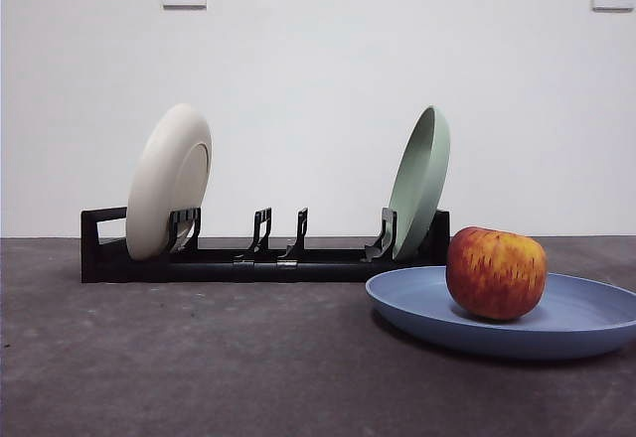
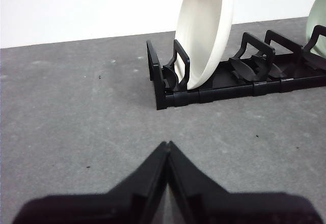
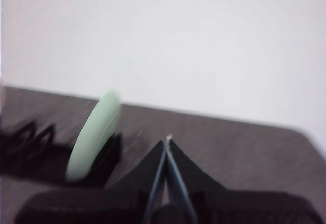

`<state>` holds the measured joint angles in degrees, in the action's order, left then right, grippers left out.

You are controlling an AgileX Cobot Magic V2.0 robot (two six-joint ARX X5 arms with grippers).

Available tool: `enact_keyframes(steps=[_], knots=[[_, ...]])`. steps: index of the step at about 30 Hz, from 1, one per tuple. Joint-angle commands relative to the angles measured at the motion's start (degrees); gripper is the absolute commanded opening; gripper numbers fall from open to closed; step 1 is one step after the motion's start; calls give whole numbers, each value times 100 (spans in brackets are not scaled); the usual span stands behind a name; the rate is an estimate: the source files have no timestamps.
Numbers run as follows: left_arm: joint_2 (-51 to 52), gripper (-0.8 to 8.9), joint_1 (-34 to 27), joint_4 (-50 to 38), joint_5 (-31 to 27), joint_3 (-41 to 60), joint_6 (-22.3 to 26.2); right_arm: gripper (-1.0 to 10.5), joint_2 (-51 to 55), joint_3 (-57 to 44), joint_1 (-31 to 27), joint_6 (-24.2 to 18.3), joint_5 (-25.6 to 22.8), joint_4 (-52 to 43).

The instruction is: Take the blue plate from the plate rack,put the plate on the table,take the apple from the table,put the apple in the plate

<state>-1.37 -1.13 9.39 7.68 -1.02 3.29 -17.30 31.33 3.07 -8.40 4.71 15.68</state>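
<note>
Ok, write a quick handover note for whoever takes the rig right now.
Left pincer: shut, holding nothing, short of the plate rack.
Right pincer: shut, holding nothing, high above the table.
The blue plate lies flat on the table; the apple sits in it.
Done: every step.
Left: nothing visible.
</note>
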Motion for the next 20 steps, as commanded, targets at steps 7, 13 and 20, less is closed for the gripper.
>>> enact_keyframes(steps=[7, 13, 20], knots=[[7, -4, -20, -35, 15, 59, -59, 1, 957, -2312, -13, 684, 85, -678], [7, -4, -20, -35, 15, 59, -59, 1, 1670, -3051, -13, 691, 39, -876], [-52, -4, -20, -37, 15, 57, -59, 1, 1687, -3051, -13, 608, -330, -612]])
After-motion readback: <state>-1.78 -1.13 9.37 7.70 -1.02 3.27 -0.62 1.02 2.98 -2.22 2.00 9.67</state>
